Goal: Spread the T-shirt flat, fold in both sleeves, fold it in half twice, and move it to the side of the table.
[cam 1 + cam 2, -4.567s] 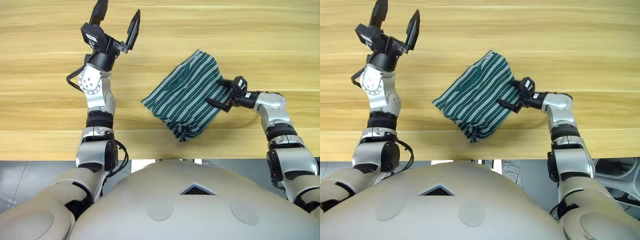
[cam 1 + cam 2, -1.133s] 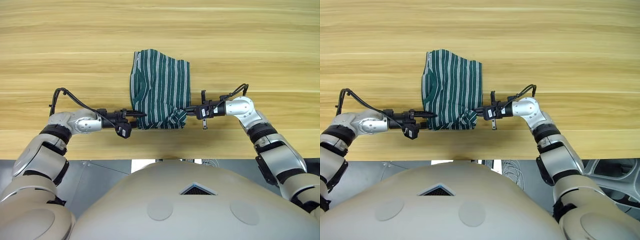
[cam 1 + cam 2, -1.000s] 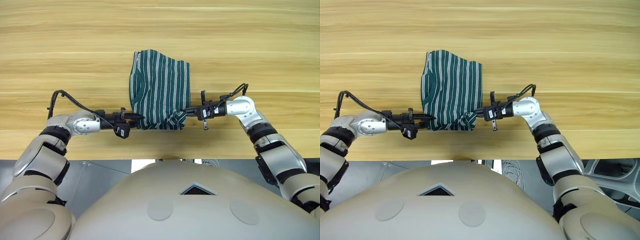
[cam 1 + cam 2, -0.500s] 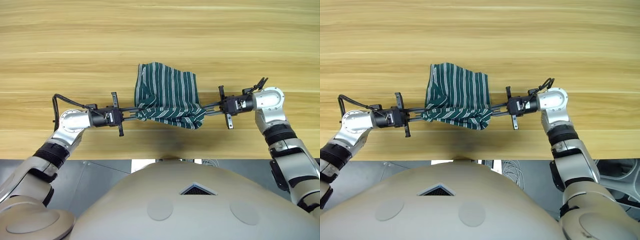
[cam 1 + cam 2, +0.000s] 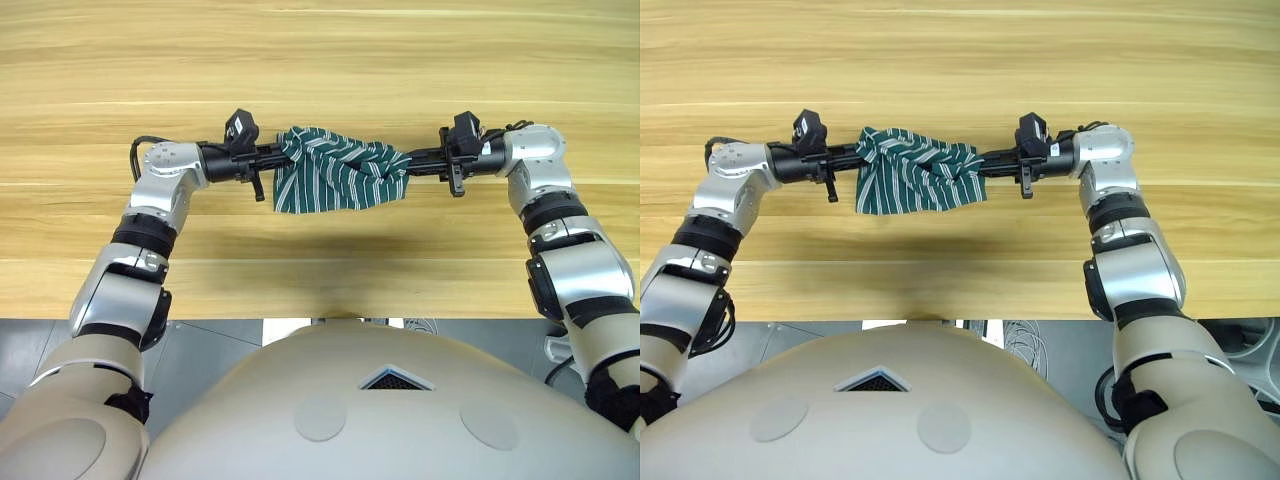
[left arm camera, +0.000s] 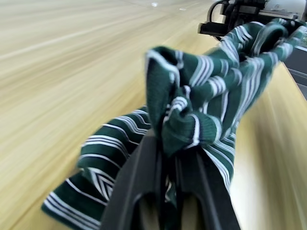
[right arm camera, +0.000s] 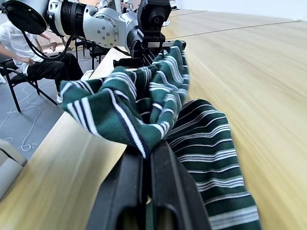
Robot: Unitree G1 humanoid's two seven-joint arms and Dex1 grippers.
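The green T-shirt (image 5: 335,182) with white stripes hangs folded above the wooden table (image 5: 330,60), stretched between both grippers. My left gripper (image 5: 284,152) is shut on the cloth's left edge, and my right gripper (image 5: 405,160) is shut on its right edge. The lower fold droops below the line of the grippers and casts a shadow on the table. In the left wrist view the bunched cloth (image 6: 192,110) sits between the fingers (image 6: 139,177). In the right wrist view the striped cloth (image 7: 158,110) is pinched between the fingers (image 7: 172,187), with the left gripper (image 7: 146,52) beyond it.
The wooden table's near edge (image 5: 330,318) runs just in front of me, with grey floor below it. Bare wood spreads far behind and to both sides of the shirt.
Both grippers have lifted the shirt's near edge off the table and carried it away from me. The shirt, lying flat earlier, now hangs bunched between them.
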